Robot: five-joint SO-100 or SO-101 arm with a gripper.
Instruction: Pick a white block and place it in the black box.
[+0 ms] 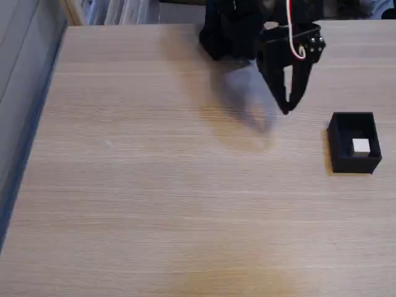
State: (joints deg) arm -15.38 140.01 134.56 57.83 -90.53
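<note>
The jaws were together, their tips meeting in one point, and nothing was held between them. In the fixed view the gripper (286, 110) hung above the wooden table (154, 185), pointing down, with its shadow on the wood just to its left. The black box (337, 145) stood to the right of it, a little lower in the picture. The white block (361, 146) lay inside the box, toward its right wall.

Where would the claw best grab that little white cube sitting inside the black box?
Probably from straight above, pinching two opposite side faces of the white block. The black box walls surround it, so only its open top gives the gripper a way in.
</note>
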